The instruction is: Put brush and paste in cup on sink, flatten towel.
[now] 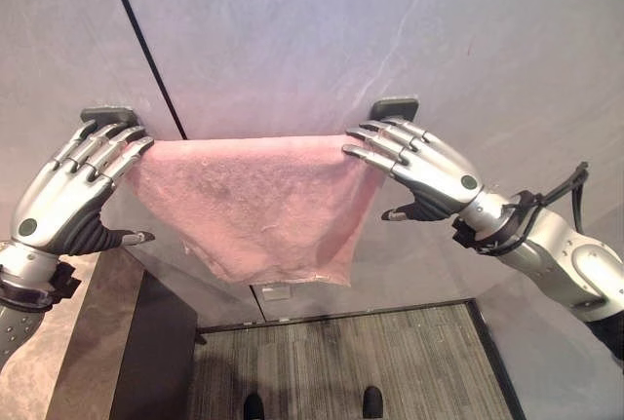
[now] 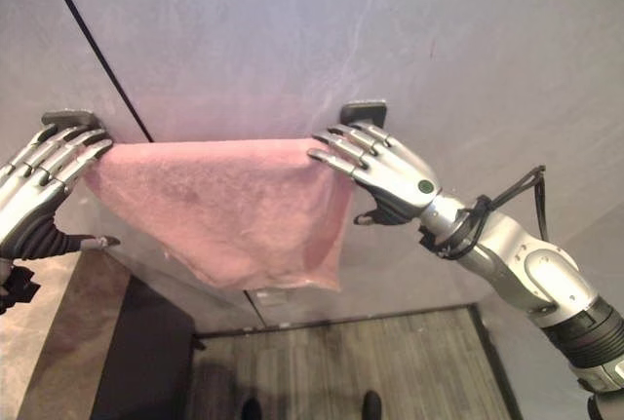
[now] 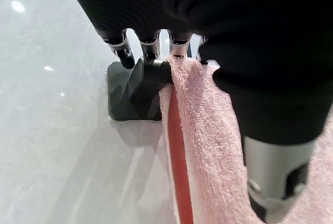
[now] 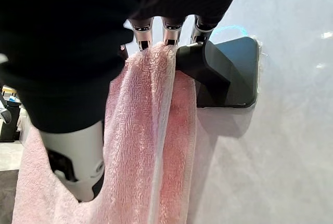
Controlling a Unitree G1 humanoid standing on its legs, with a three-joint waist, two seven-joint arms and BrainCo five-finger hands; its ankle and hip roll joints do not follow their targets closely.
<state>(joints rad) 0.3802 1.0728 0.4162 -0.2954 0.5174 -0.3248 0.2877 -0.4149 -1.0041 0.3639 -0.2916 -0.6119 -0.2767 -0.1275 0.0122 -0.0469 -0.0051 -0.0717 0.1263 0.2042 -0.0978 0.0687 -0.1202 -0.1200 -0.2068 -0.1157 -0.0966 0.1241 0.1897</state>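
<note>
Both robot hands, left (image 1: 68,191) and right (image 1: 419,167), rest straight fingers on a pink towel (image 1: 258,201) spread along its wall rail, flattening seemingly nearly done.

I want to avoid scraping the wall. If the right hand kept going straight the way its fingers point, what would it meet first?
The right hand already rests straight fingers on the pink towel at the rail's end. Going on, it would probably meet the dark bracket, then the grey wall; depth is unclear.
</note>
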